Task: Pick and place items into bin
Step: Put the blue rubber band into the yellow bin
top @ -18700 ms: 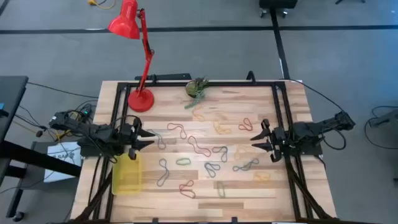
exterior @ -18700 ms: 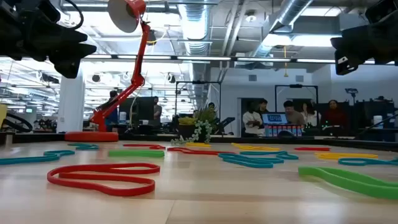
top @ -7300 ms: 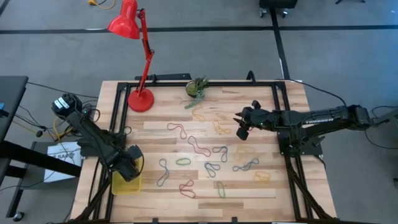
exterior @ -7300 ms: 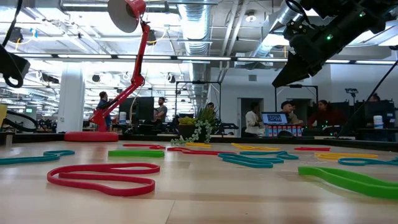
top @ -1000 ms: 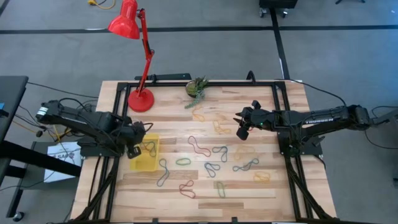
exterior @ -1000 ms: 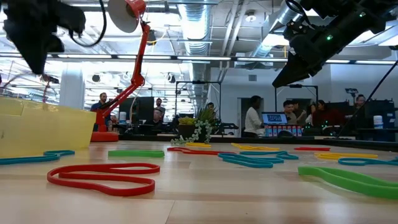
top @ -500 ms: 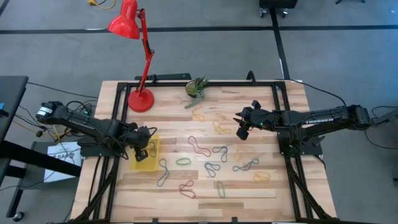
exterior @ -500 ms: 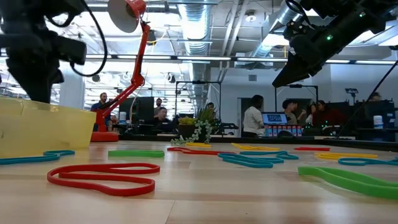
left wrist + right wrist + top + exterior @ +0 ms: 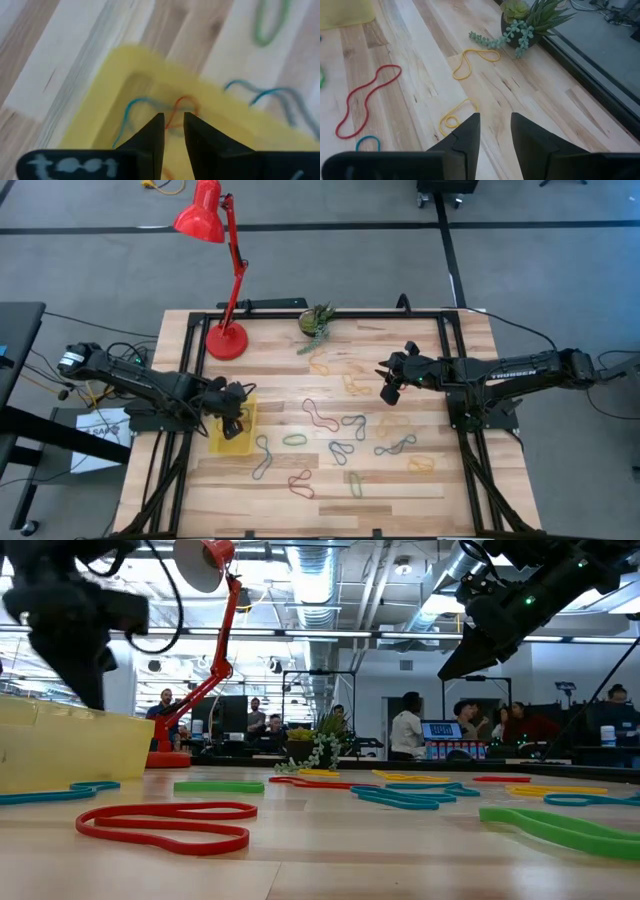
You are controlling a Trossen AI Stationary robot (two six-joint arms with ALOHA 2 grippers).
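Yellow bin (image 9: pixel 233 431) is sitting on the tabletop near its left edge, about midway along; in the left wrist view a blue band (image 9: pixel 131 112) and an orange band (image 9: pixel 181 107) are lying inside it. Left gripper (image 9: pixel 232 423) is hovering directly over the bin, fingers (image 9: pixel 152 137) a narrow gap apart and pinching nothing; the orange band is lying just beyond the fingertips, apparently free.

Remaining bands are lying loose across the middle and right of the tabletop. Nearest to the bin: a dark band (image 9: pixel 263 458) just past its right side, long axis running roughly toward the front edge; a green band (image 9: pixel 294 440) and a red band (image 9: pixel 320 415) farther right. Judgement: the left arm is the nearer one for these, and the next reach is lying to its right.

Right gripper (image 9: pixel 390 388) is hanging above the middle-right of the tabletop, fingers spread and empty, over the yellow bands (image 9: pixel 458 115). A potted plant (image 9: pixel 316 321) and a red lamp (image 9: pixel 226 340) are standing along the back edge.
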